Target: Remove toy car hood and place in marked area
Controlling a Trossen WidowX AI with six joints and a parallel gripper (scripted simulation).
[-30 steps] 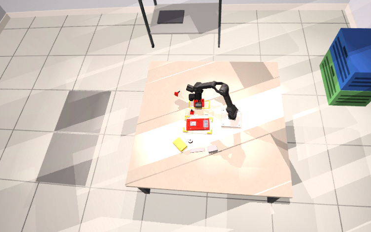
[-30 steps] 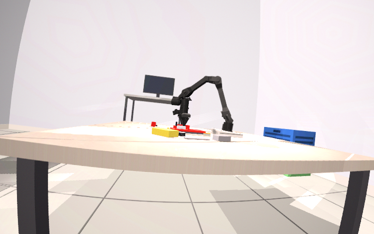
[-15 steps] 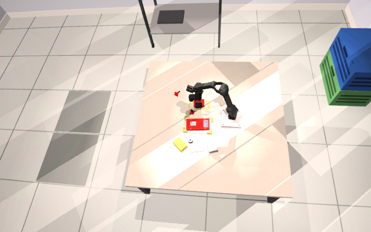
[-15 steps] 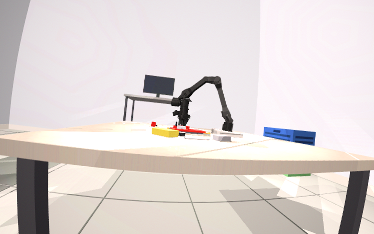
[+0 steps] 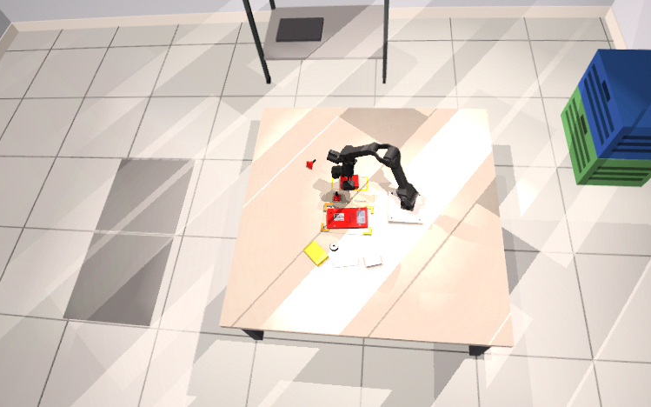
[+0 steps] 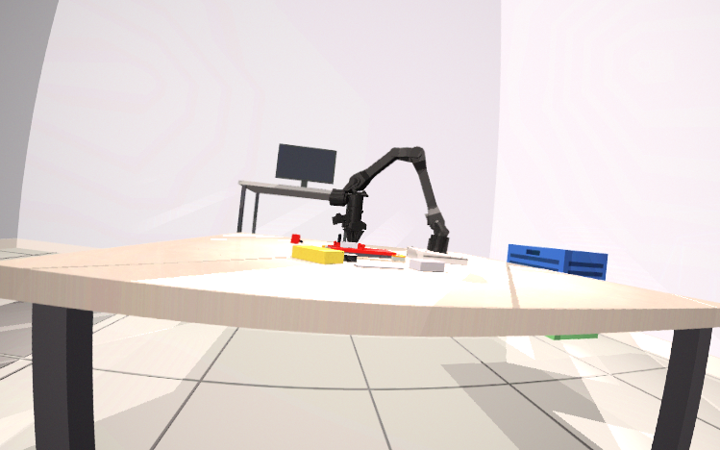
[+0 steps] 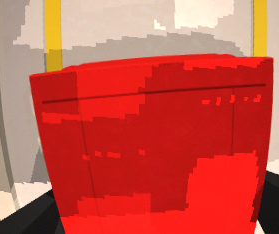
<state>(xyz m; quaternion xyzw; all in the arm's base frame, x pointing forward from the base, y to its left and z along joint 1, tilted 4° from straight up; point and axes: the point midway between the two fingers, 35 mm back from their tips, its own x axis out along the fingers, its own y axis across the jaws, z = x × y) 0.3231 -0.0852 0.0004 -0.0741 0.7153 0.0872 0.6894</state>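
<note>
The hood (image 5: 355, 178) (image 7: 158, 125) is a red panel that fills most of the wrist view. My gripper (image 5: 348, 187) (image 6: 354, 239) (image 7: 160, 190) points down and is shut on the hood, with a black finger at each side of it. The marked area is a yellow outline (image 5: 367, 183) (image 7: 260, 30). From above, the hood shows within that outline, partly hidden by the gripper. Whether the hood touches the table cannot be told. The red toy car (image 5: 350, 223) (image 6: 370, 251) sits in front of the area, with orange-yellow corner pieces around it.
A small red part with a black tip (image 5: 336, 197) stands between the car and the area. Another red part (image 5: 309, 164) (image 6: 295, 237) lies to the left. A yellow block (image 5: 315, 253) (image 6: 317, 255), a small wheel (image 5: 333, 247) and pale blocks lie in front of the car.
</note>
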